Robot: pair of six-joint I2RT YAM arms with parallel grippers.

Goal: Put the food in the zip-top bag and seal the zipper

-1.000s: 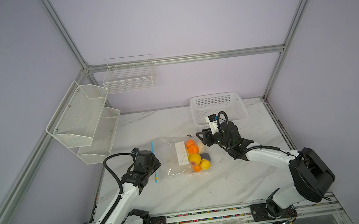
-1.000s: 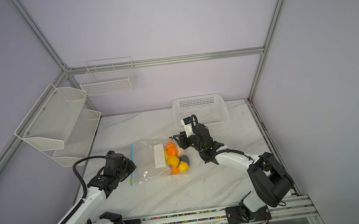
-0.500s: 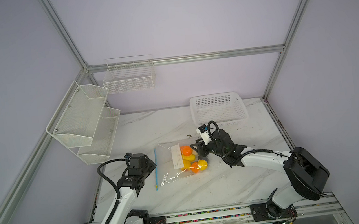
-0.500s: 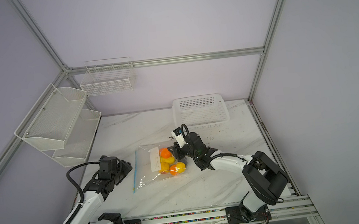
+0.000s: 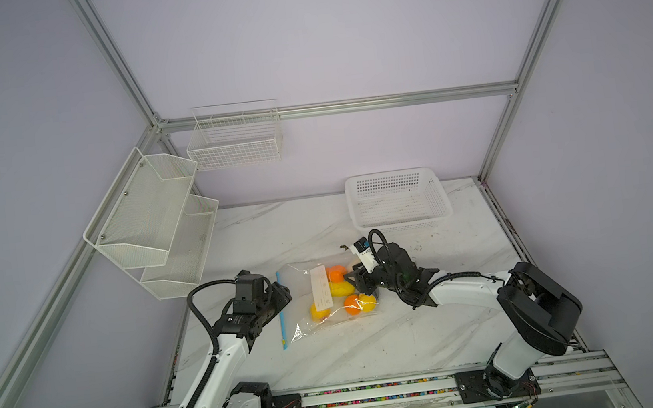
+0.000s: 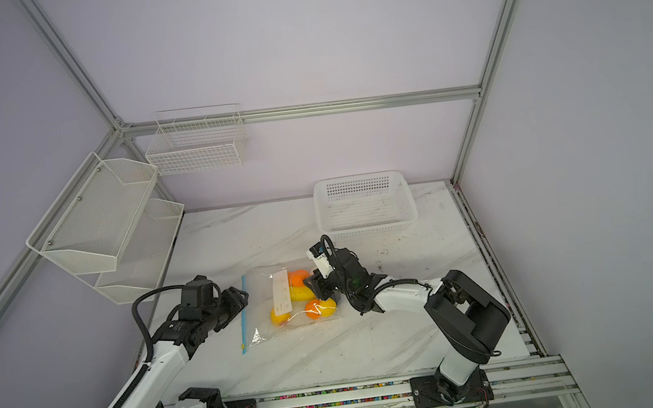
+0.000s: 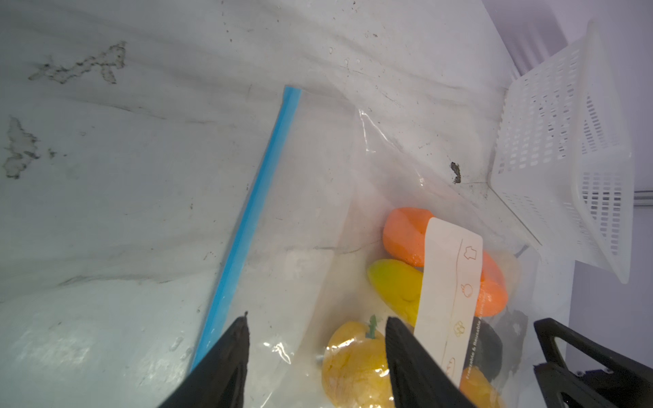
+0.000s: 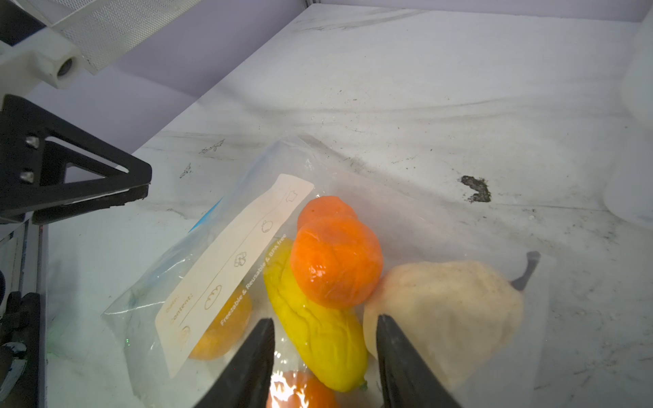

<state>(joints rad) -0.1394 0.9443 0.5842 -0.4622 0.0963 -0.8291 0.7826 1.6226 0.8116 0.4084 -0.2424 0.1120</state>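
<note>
left claw (image 7: 316,316) spread, right claw (image 8: 323,318) half open; dark lump (image 7: 489,348) shows from left wrist, not right.

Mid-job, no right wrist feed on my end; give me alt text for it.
A clear bag with a white label lies on the marbled table, holding orange balls, a long yellow fruit and a cream pear. The right gripper hangs close over it, fingers apart.

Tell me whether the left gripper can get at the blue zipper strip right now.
Probably yes. The left gripper hangs open right beside the zipper, which lies bare along the bag's edge, nothing lying on it.
</note>
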